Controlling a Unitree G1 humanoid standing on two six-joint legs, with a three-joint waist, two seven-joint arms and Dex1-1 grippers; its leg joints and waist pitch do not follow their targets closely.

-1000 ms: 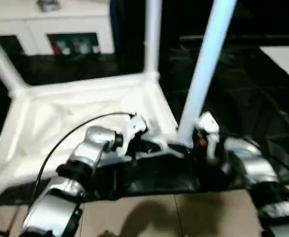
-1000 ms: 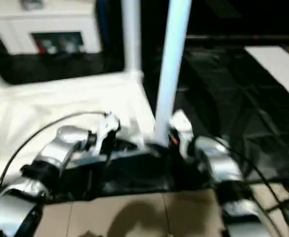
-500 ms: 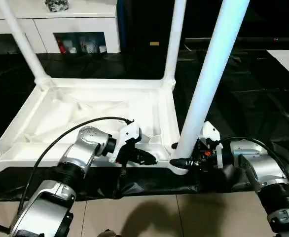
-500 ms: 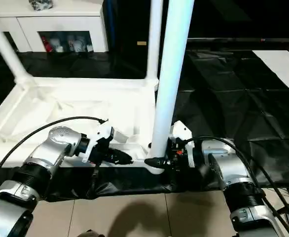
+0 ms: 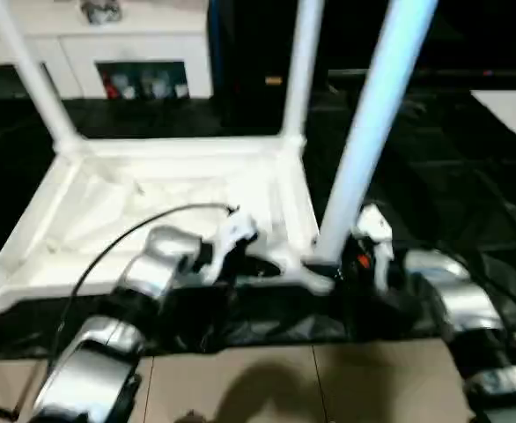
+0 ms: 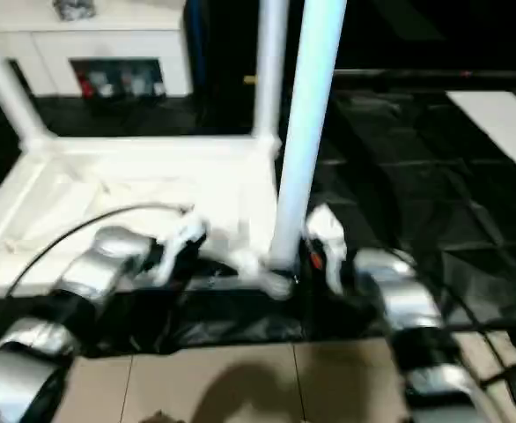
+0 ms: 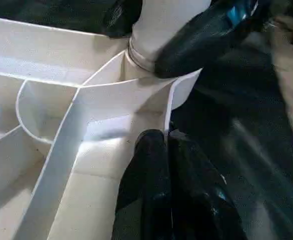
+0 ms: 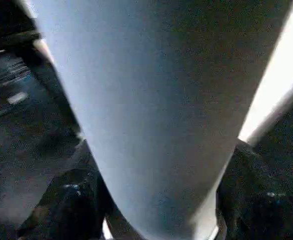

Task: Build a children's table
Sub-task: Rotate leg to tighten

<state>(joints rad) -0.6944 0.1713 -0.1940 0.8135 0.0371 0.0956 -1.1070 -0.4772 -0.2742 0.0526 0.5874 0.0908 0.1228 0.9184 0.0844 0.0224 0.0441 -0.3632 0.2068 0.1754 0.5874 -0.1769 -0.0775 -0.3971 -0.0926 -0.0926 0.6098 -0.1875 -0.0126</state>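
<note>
White plastic makes up the whole children's table (image 5: 161, 207), which lies upside down on a black floor covering (image 5: 434, 167), its ribbed underside facing up and its legs pointing upward. Two far legs stand in their corner sockets, one at the far left (image 5: 29, 75) and one at the far right (image 5: 300, 66). The near right leg (image 5: 368, 132) rises tall from the near right corner socket (image 5: 315, 269), leaning slightly to the right at its top. The right gripper (image 8: 151, 220) straddles the base of this leg just above the socket, one black finger (image 8: 71, 210) on each side of the tube; the fingers appear to press against it, though the blur leaves true contact uncertain. The left gripper (image 7: 167, 145) is clenched, its fingers closed on the thin rim wall of the tabletop just beside that same corner socket, one finger inside the ribbed underside and one outside it. A black cable (image 5: 143, 225) arcs over the left forearm (image 5: 157, 269). Beyond the table stands a white cabinet (image 5: 108, 53) with a dark glass door showing small items behind it. Nearest the robot, past the edge of the black covering, lies pale tiled floor (image 5: 267, 388).
</note>
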